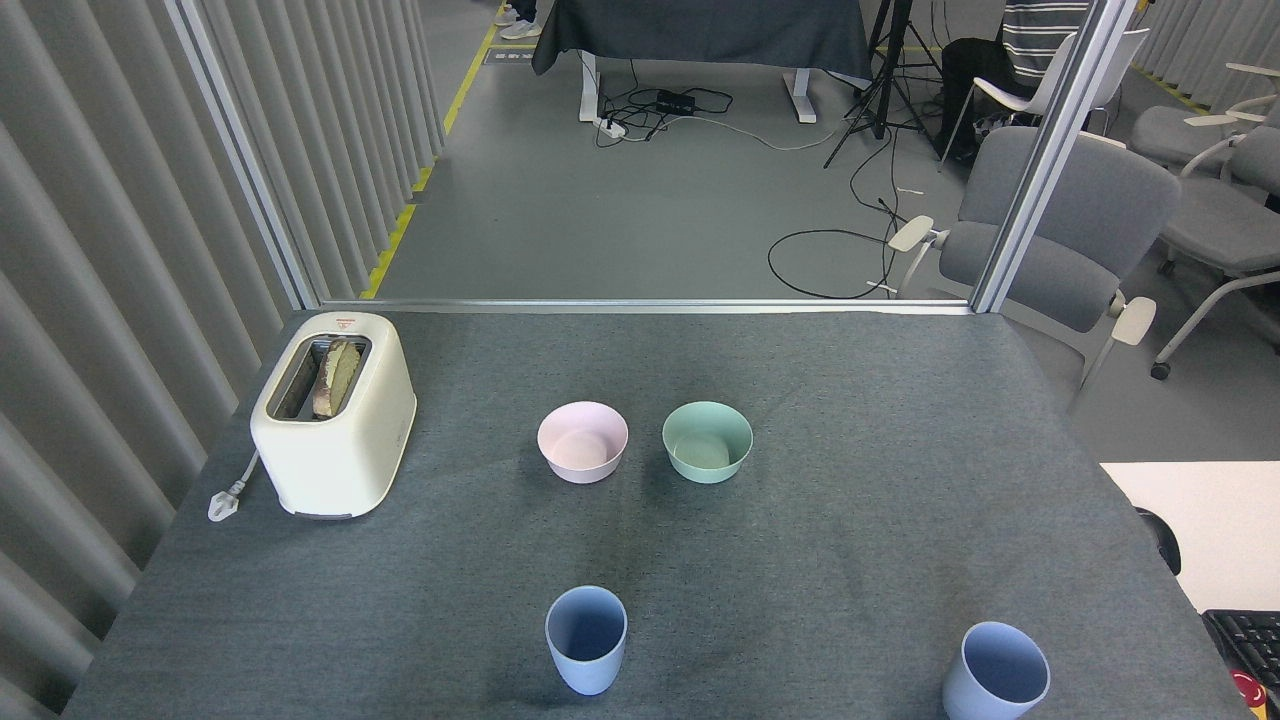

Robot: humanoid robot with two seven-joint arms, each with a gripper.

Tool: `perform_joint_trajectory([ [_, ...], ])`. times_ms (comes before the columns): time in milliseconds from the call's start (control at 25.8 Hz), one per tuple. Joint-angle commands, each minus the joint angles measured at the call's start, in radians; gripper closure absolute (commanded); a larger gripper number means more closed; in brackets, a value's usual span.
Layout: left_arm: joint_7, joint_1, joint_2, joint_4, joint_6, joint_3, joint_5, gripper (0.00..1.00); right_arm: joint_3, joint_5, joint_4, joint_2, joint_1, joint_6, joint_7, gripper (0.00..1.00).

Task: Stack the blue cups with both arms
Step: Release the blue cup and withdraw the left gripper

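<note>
Pale periwinkle-blue, matte and handleless, the two cups are what we are here for; the nearer-centre blue cup [586, 638] stands upright on the grey felt-covered table [860, 420], close to our edge, and the right-hand blue cup [996, 672] stands upright too, low in the right corner, its base cut off by the bottom of the view; the two are well apart, so nothing is stacked yet.

Neither of our grippers shows in the head view; we cannot say whether their fingers are spread or closed, nor where the arms hang (presumably below the lower edge, though that is a guess).

Farther back, the pink bowl [582, 441] and the mint-green bowl [707, 440] sit just beside each other, mouths up, clear of the cups; we judge they are bystanders, set out as things to be told apart from the tumblers. At the left stands a cream toaster [333, 412] with a slice of bread [336, 377] in its slot, its plug [225, 502] lying loose on the cloth.

The spacing seems to suit the task: one cup lies within reach of each arm, so we expect to take one per side, bring them together, and lower one into the other's open mouth; the right cup's nearness to the table's corner calls for care.
</note>
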Motion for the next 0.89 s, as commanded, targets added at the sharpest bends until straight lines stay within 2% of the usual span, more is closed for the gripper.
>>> perform_joint_trajectory([
  [0, 0.001, -0.002, 0.001, 0.001, 0.002, 0.001, 0.005, 0.00, -0.066, -0.001, 0.025, -0.001, -0.029, 0.004, 0.003, 0.00],
  [854, 0.010, -0.005, 0.000, 0.003, 0.005, 0.004, 0.012, 0.00, -0.064, 0.001, 0.069, -0.031, -0.153, -0.082, 0.036, 0.00],
])
